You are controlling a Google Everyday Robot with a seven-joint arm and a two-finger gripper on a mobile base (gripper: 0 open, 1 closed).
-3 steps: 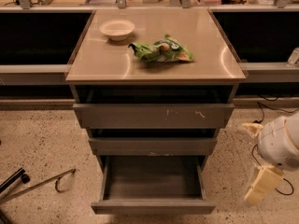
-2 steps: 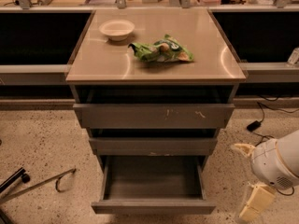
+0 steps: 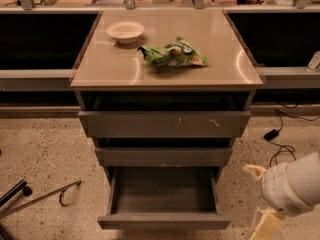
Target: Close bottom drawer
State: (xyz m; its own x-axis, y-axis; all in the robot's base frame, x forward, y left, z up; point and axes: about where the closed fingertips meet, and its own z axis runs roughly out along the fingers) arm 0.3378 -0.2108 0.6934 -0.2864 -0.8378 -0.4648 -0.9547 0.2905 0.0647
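The bottom drawer (image 3: 164,221) is the lowest of three grey drawers under the counter. It is pulled far out, and its deep, empty box shows from above behind a plain front. My gripper (image 3: 252,202) is low at the right, beside the drawer's front right corner and apart from it. Its two cream fingers (image 3: 266,226) are spread open and hold nothing. The middle drawer (image 3: 164,156) and the white-scratched top drawer (image 3: 165,123) stick out a little.
On the counter top (image 3: 115,69) are a white bowl (image 3: 125,31) and a green snack bag (image 3: 172,54). A black cable and plug (image 3: 273,134) lie on the floor at the right. A metal rod with a hook (image 3: 47,196) lies on the floor at the left.
My gripper has moved down and slightly left, closer to the bottom drawer's front right corner. The drawers have not moved.
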